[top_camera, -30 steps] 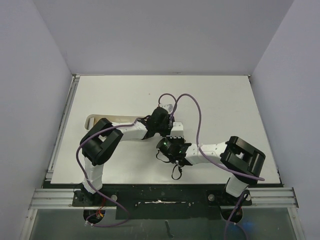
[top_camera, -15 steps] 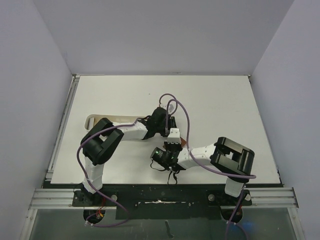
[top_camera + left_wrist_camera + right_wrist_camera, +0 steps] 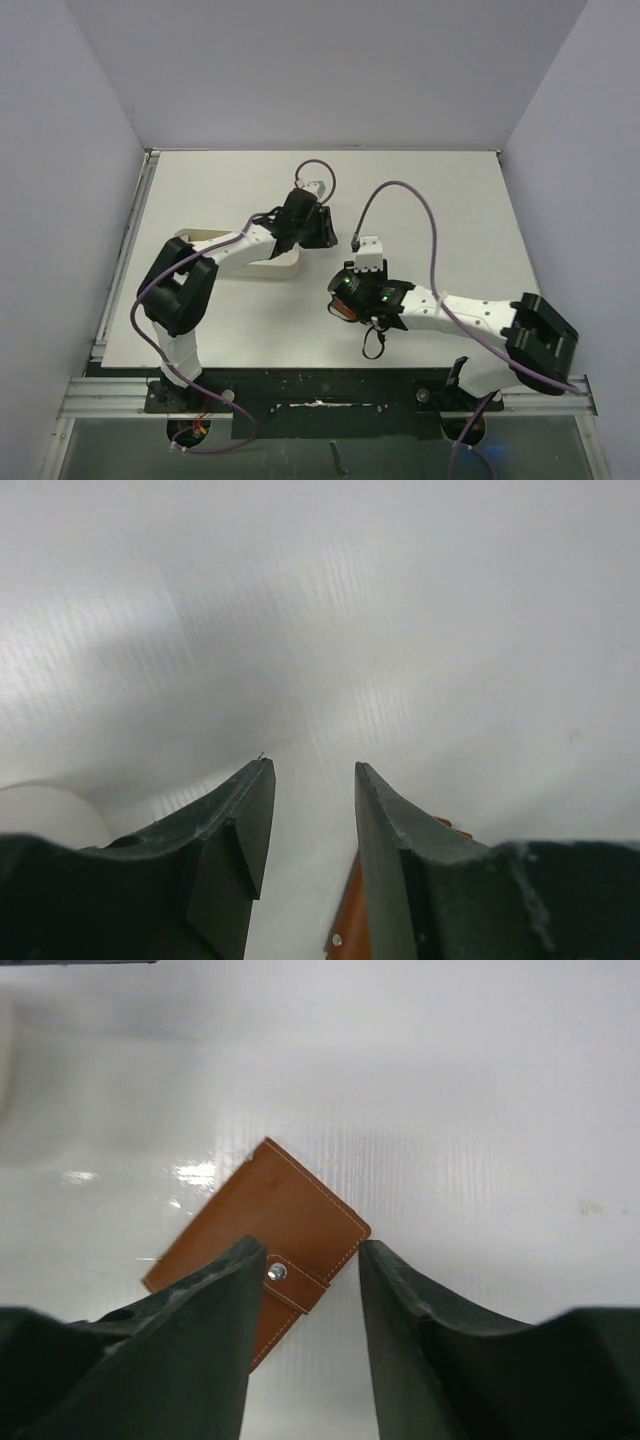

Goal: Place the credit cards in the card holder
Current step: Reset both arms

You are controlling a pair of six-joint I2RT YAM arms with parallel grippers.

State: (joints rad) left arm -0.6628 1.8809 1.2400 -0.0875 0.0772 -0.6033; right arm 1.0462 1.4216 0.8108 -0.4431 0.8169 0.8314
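The card holder [image 3: 262, 1222] lies flat and snapped shut on the tabletop [image 3: 480, 1110] beneath the right hand [image 3: 310, 1248], which is parted and empty like the left hand [image 3: 313, 767] nearby, so the unseen cards are presumably inside.

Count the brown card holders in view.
1: the card holder lies shut on the table, under the right fingers. Another could hide under the arms.

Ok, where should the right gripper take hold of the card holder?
Probably its far half, clear of the snap tab. The card holder lies flat, closed and skewed to the open right gripper, so come straight down, wrist turned, jaws straddling the two stitched side edges.
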